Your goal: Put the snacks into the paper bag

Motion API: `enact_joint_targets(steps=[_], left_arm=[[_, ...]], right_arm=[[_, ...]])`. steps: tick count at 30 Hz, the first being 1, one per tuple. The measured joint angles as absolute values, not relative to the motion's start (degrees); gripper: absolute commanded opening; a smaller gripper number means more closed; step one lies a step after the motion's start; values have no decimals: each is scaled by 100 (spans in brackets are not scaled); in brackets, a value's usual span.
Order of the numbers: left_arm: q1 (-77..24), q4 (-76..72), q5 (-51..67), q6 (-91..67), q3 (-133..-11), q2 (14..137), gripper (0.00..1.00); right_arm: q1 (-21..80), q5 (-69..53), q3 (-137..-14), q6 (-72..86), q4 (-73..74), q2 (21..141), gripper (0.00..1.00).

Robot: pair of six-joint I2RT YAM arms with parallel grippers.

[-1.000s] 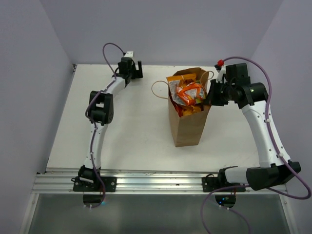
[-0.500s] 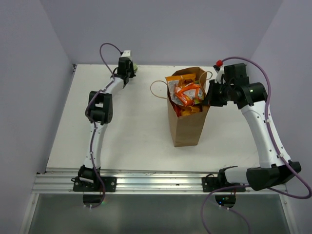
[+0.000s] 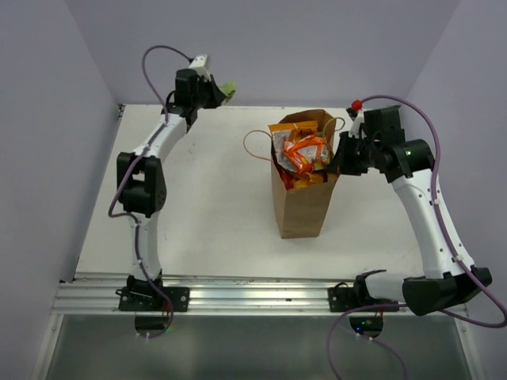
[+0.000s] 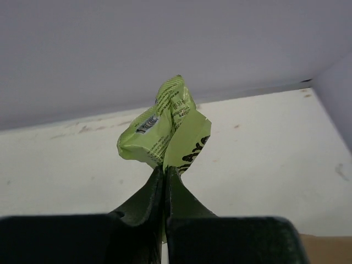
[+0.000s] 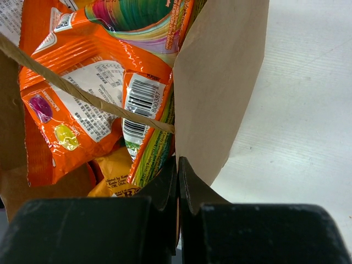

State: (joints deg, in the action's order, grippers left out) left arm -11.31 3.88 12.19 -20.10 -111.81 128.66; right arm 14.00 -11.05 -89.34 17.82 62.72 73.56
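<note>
A brown paper bag (image 3: 305,202) stands upright in the middle of the table, stuffed with orange snacks (image 3: 305,150) that rise above its rim. My right gripper (image 3: 342,158) is shut on the bag's right wall (image 5: 220,93); orange and rainbow packets (image 5: 88,93) lie just inside, under a twisted handle (image 5: 82,96). My left gripper (image 3: 220,93) is raised over the far left of the table, shut on a crinkly green packet (image 3: 228,89). In the left wrist view that green packet (image 4: 165,129) sticks up from the pinched fingertips (image 4: 165,171).
The bag's left loop handle (image 3: 255,146) hangs out toward the table's middle. Purple-grey walls close the table (image 3: 214,214) at the back and both sides. A metal rail (image 3: 238,294) with both arm bases runs along the near edge.
My left gripper went from open to shut on the green packet at the back of the table, then lifted it up. The right arm and bag stayed put.
</note>
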Motion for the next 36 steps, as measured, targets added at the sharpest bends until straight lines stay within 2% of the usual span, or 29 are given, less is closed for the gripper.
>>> enact_joint_targets(steps=[6,12,19,24,25,28,29,30,31,32,34,35,36], left_arm=[[-1594,47,2307,-2204,-10892,10919,0],[-2884,141,2698,-2130,-10007,9430,0],[-4226,880,2342,-1931,-8425,9115,0],[-4574,1177,1800,-1734,-8388,9159,1],[-4593,1208,1721,-1715,-8407,9157,6],[-4650,1341,1503,-1643,-8534,9150,39],[-4676,1481,1393,-1682,-8665,9150,54],[-4709,1540,1330,-1640,-8737,9150,60],[-4742,1730,1247,-1678,-8914,9168,63],[-4779,1962,1105,-1686,-9216,9216,82],[-4864,2386,716,-1682,-10038,9351,88],[-4904,2602,495,-1688,-10516,9428,99],[-4936,2744,224,-1702,-10978,9476,100]], right_arm=[[1400,-1157,-8635,1754,5994,7185,0],[1400,-1251,-8383,1719,5776,6991,0],[1404,-1304,-8248,1640,5710,6834,0],[1422,-1304,-8055,1621,5675,6661,0],[1424,-1304,-8027,1623,5658,6622,0],[1424,-1304,-7959,1625,5621,6512,0],[1424,-1304,-7935,1625,5607,6477,0],[1424,-1304,-7926,1625,5607,6453,0],[1424,-1306,-7922,1625,5610,6429,0],[1426,-1304,-7922,1623,5614,6410,0],[1426,-1304,-7922,1623,5638,6396,0],[1424,-1304,-7922,1621,5645,6396,0],[1424,-1304,-7922,1616,5647,6396,0]])
